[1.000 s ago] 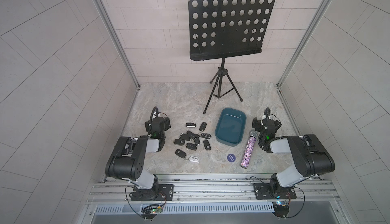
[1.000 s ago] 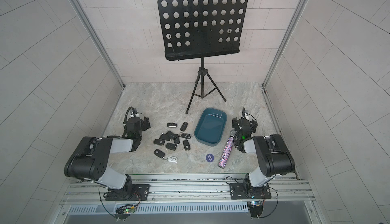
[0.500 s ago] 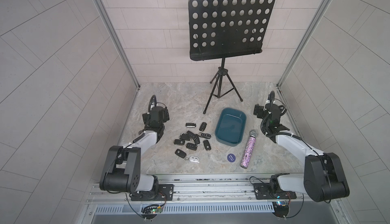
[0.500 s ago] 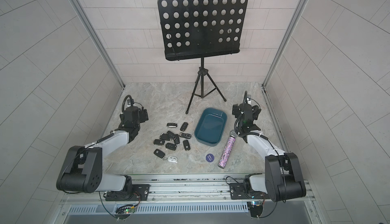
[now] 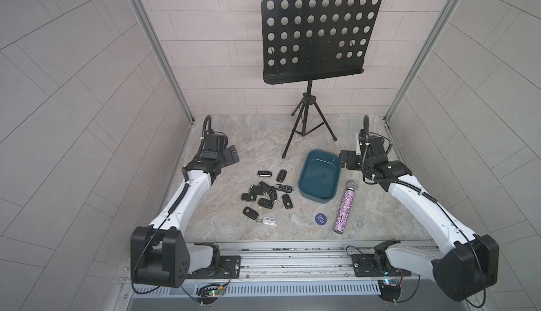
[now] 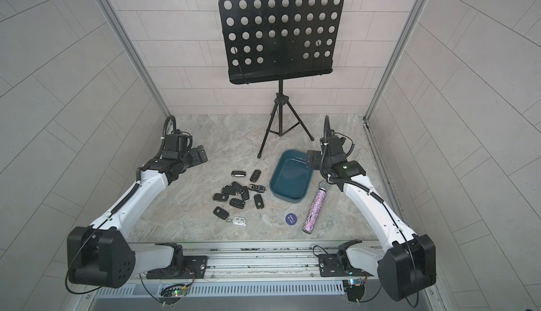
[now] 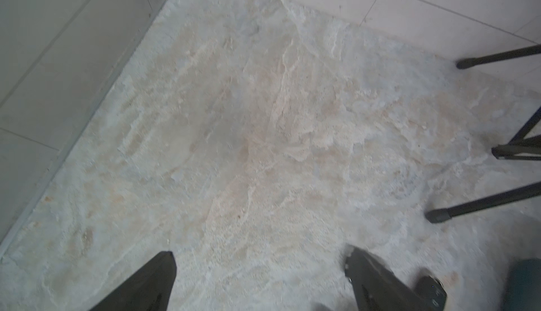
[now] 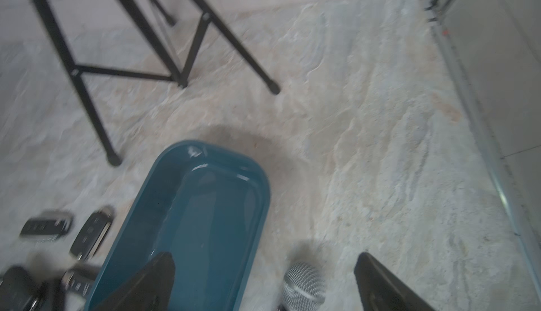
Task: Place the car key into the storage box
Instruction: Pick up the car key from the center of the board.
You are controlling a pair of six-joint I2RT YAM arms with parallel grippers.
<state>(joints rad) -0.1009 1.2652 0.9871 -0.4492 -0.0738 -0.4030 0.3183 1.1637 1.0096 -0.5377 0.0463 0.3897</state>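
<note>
Several black car keys (image 5: 265,191) lie in a loose cluster at the middle of the stone floor, with a white one (image 5: 269,221) nearest the front; they also show in a top view (image 6: 237,194). To their right sits the dark teal storage box (image 5: 317,177) (image 6: 289,179) (image 8: 210,207), with nothing in it. My left gripper (image 5: 231,154) (image 6: 199,155) (image 7: 259,252) hangs open over bare floor, to the left of the keys and further back. My right gripper (image 5: 347,160) (image 6: 311,158) (image 8: 263,255) is open at the box's far right corner, holding nothing.
A black music stand (image 5: 320,36) on a tripod (image 5: 306,125) stands at the back. A glittery purple microphone (image 5: 345,207) (image 8: 304,284) lies right of the box, next to a small dark blue disc (image 5: 320,218). Tiled walls close both sides.
Both arms have unfolded from tucked poses and stretched out, carrying the grippers up and toward the back. Both grippers stayed open. The keys and box have not moved.
</note>
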